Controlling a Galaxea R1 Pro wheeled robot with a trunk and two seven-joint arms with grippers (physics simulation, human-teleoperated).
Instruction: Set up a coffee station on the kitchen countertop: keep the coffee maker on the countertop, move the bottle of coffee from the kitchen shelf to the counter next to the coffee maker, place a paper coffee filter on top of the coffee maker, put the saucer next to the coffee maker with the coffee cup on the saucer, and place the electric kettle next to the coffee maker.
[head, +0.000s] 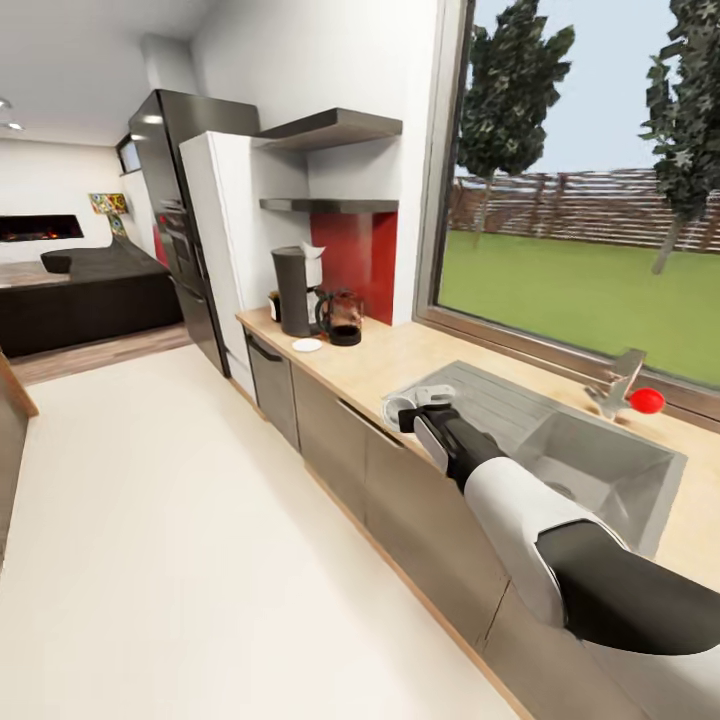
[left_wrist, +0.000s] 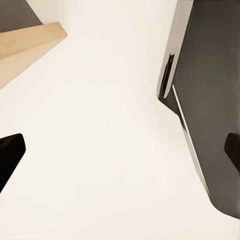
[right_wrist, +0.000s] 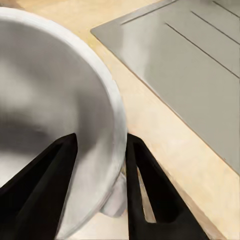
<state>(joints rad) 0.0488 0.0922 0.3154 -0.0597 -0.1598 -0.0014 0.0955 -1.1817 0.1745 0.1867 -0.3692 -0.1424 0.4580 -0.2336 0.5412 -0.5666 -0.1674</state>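
Observation:
My right gripper (head: 410, 413) is shut on the white coffee cup (head: 394, 408), holding it at the counter's front edge by the sink's drainboard. In the right wrist view one finger (right_wrist: 47, 180) sits inside the cup (right_wrist: 50, 85) and the other finger (right_wrist: 150, 185) outside its wall. Far along the countertop (head: 390, 355) stands the dark coffee maker (head: 294, 292) with a white paper piece (head: 314, 251) at its top. A glass kettle (head: 343, 318) is beside it and a small white saucer (head: 307, 345) lies in front. My left gripper (left_wrist: 120, 145) hangs open over the pale floor.
A steel sink (head: 610, 470) with a faucet (head: 620, 378) and a red object (head: 647, 400) lies along the counter by the window. Two wall shelves (head: 330, 128) hang above the coffee maker, next to a tall fridge (head: 175, 220). Wide floor (head: 180, 540) spreads to the left.

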